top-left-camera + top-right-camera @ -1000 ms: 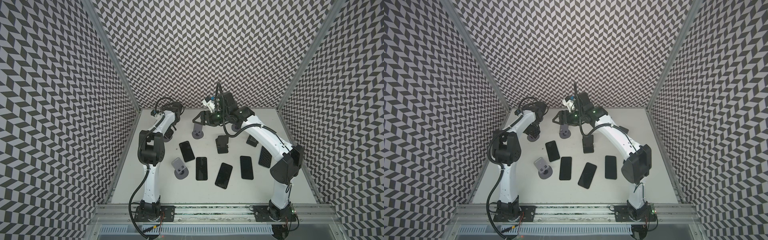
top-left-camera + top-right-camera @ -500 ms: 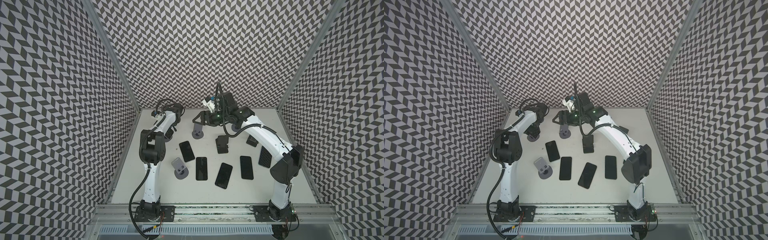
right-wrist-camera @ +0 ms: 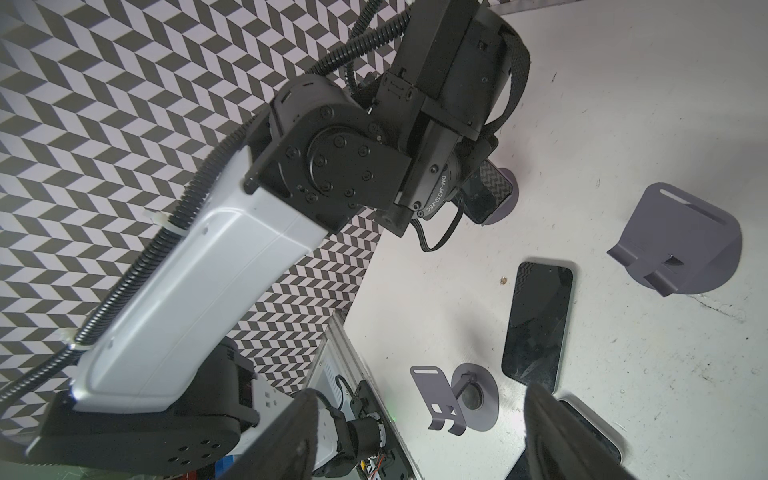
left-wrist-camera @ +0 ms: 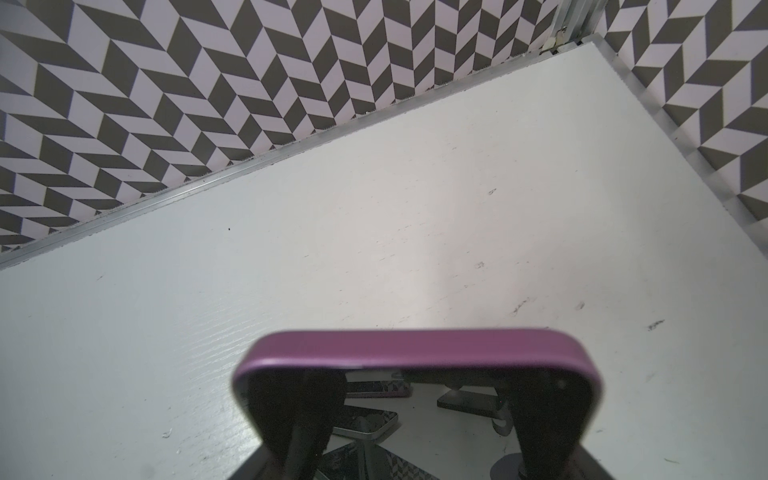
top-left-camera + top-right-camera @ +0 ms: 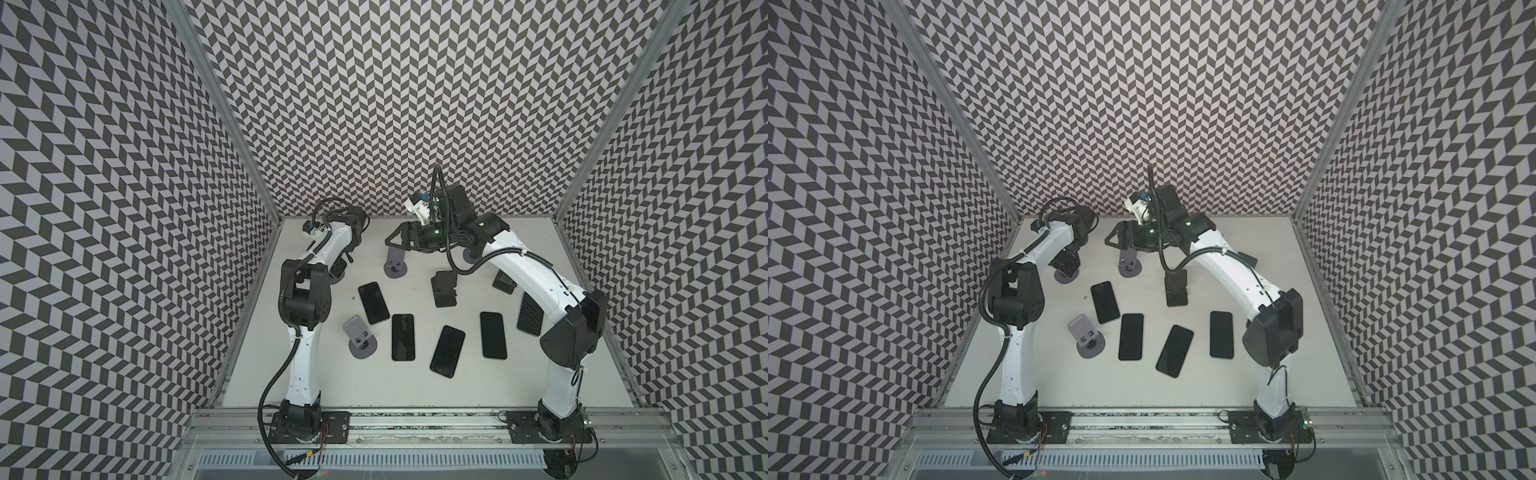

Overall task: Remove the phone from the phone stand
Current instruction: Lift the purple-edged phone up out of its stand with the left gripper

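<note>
Chevron-patterned walls [image 5: 374,104] ring a white bench [image 4: 374,249]. Left of centre in both top views, the left jaws grasp a purple-cased black phone [image 4: 415,347]; the right jaws hang released, empty.

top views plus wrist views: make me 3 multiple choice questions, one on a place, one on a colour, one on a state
1. Where is the front grey stand? A left of the flat phones; B right of them; C against the back wall.
2. What colour is the rim of the phone in the left wrist view? A green; B purple; C white.
3. How is the right gripper? A open, empty; B shut on a phone; C shut on a stand.
Answers: 1 A, it stands left of the row; 2 B, the rim shows purple; 3 A, fingers apart, gripping nothing.
</note>
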